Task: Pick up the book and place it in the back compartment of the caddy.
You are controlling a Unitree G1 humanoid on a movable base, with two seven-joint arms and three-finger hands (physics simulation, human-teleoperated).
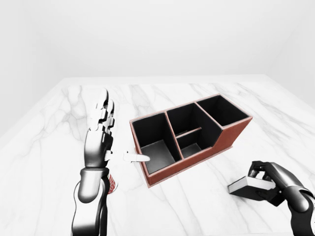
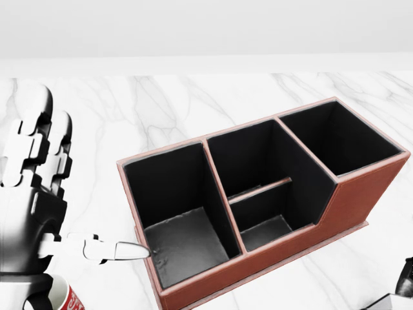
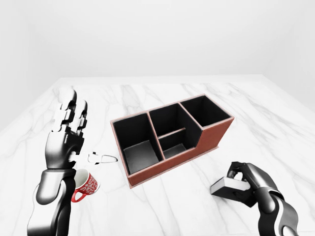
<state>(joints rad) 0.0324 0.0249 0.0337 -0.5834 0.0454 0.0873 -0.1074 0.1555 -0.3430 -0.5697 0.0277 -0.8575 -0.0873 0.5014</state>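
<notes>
Book (image 3: 227,186), apparently stiff and light, lies flat with the right hand (image 3: 246,184) curled over its far end, grasp unconfirmed; left hand (image 1: 100,135) stands spread beside the caddy (image 1: 231,140).
</notes>
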